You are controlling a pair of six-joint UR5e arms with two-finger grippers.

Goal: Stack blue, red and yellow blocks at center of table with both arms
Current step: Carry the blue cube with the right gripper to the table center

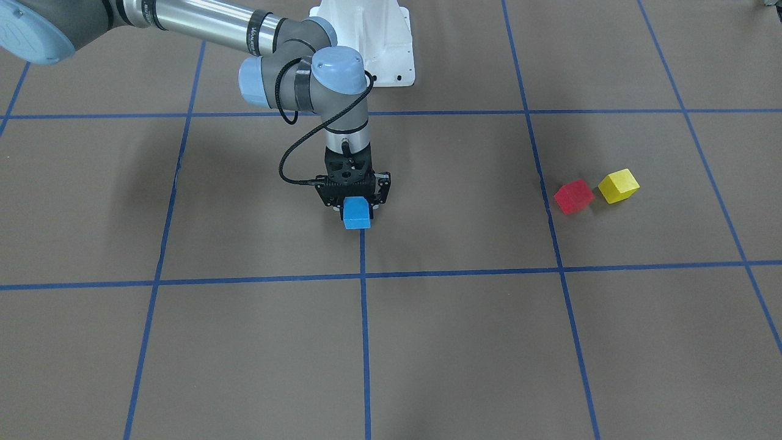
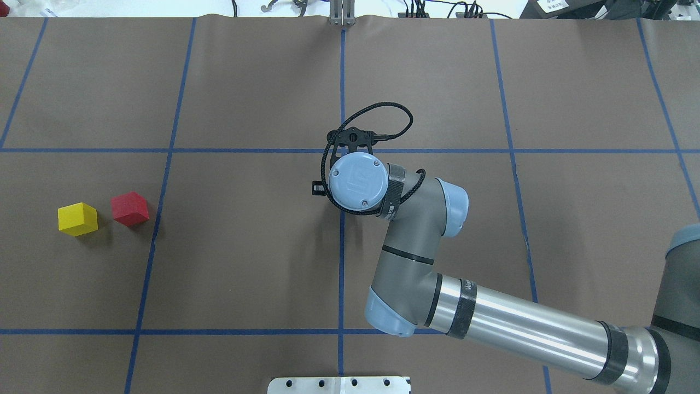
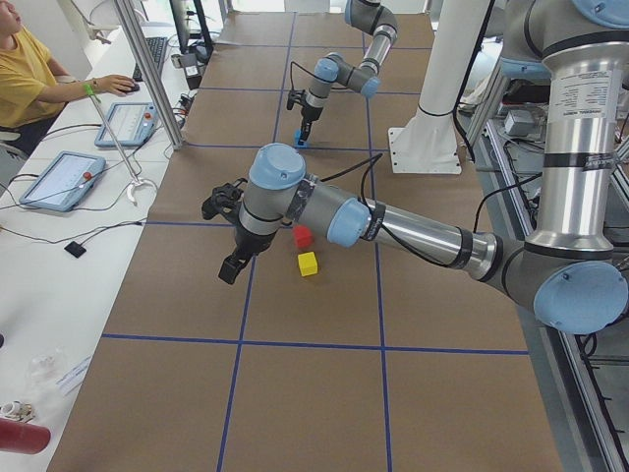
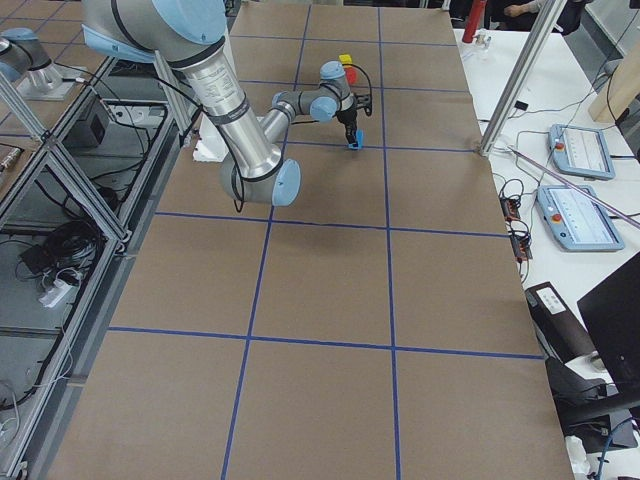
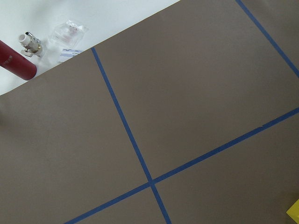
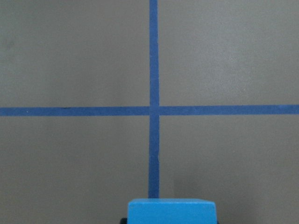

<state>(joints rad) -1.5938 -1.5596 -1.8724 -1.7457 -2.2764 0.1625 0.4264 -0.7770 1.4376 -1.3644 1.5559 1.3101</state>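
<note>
The blue block sits low over the centre tape line of the table, and my right gripper is shut on it. The same block fills the bottom edge of the right wrist view. The red block and the yellow block lie side by side on the robot's left half, a small gap between them. My left gripper hovers above the table beside them, and it is open. A corner of the yellow block shows in the left wrist view.
The white pedestal stands behind the centre. A white bench along the far edge holds tablets, cables and a red cylinder. A person sits there. Metal posts rise at the table edge.
</note>
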